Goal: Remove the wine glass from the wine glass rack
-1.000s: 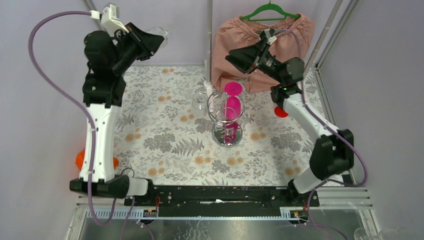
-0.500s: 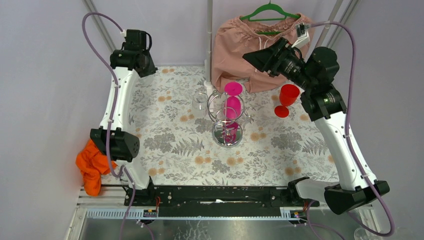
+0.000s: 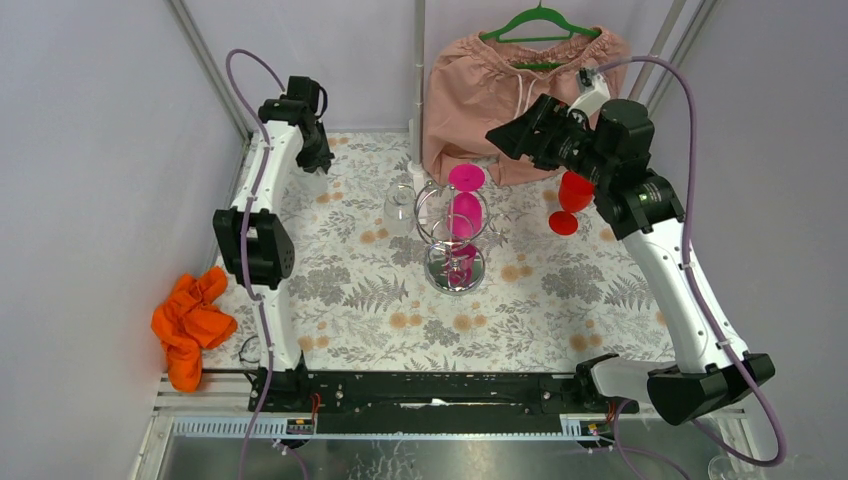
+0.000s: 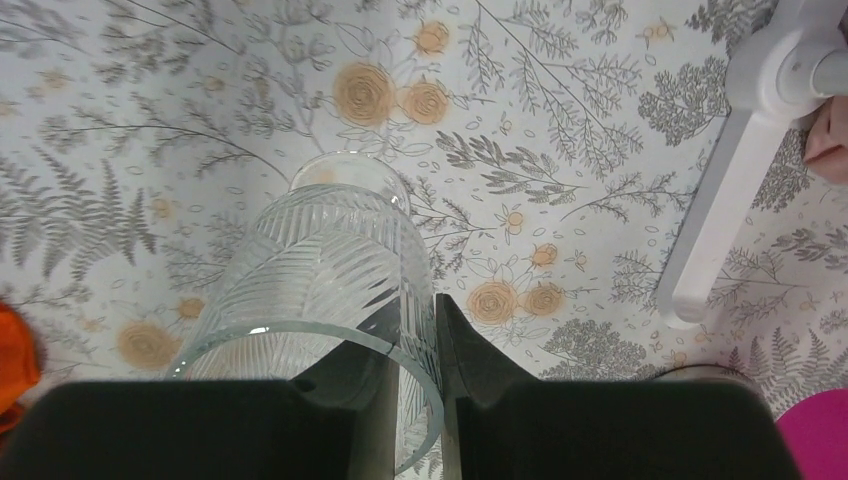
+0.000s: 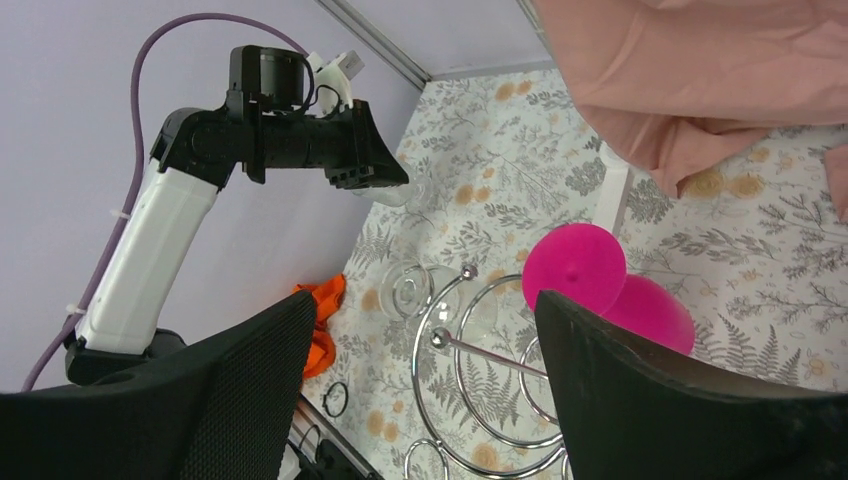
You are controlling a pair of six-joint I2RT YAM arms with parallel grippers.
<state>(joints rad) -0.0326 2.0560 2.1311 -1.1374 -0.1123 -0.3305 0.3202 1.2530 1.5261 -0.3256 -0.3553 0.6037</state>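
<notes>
One hand [image 4: 425,322] (left) grips ribbed glass [image 4: 320,262].

Counter [image 3: 350,300]: floral-print cover, grey ferns w/ orange blooms. Rear centre: white upright post [image 3: 418,70]; just beside it, pink garment [image 3: 480,90] on green hanger [image 3: 540,18], hem reaching counter. Red stemmed cup [image 3: 572,195] upright at rear right, near garment. Orange cloth [image 3: 190,320] crumpled off counter's left edge. Ribbed clear wine glass at rear left, tilted, rim pinched by left tool [image 4: 432,330].
</notes>
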